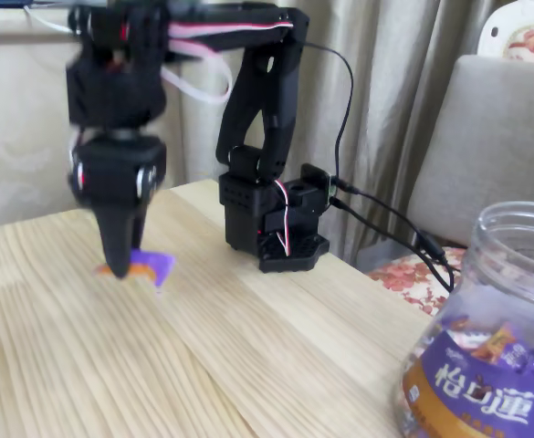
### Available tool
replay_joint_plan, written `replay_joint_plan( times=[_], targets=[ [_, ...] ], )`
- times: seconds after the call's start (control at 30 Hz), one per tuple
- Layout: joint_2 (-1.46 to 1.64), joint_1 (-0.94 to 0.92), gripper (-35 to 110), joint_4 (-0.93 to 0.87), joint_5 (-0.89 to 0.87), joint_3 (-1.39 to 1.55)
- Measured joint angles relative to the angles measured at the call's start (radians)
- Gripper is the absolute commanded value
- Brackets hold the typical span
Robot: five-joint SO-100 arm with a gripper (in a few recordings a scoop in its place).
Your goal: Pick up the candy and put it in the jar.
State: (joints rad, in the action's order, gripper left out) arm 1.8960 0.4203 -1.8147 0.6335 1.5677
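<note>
Pointed straight down at about nine o'clock in the fixed view, the black gripper is seen with its fingers drawn close together into a narrow tip. That tip is placed on or against the candy, whose purple wrapper and orange patch are visible just beside it, toward three o'clock from the tip. Whether the candy is actually pinched between the fingers or only touched by them cannot be told, since this part of the picture is blurred. The candy is found low, at or just above the table, a pale wooden surface with a visible grain.

The arm's base is mounted near the far edge of the table, at about the picture's centre, with black cables led off toward three o'clock. The jar is stood at roughly four o'clock, well apart from the gripper and the candy. Its clear wall, its wide open mouth and its purple label with white characters are shown, and mixed wrapped sweets are seen through the plastic. A grey chair back and a curtain are seen behind the table.
</note>
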Motion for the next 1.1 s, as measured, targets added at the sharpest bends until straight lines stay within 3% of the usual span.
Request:
replay_joint_plan(
  times=[0.17,0.4,0.77,1.1],
  targets=[
    [0.018,0.149,0,-0.132,-0.038,-0.296],
    [0.044,0.373,0,-0.155,-0.135,-0.417],
    [0.08,1.022,0,-0.16,-0.334,-0.598],
    [-0.1,1.065,0,-0.11,-0.341,-0.735]
  ],
)
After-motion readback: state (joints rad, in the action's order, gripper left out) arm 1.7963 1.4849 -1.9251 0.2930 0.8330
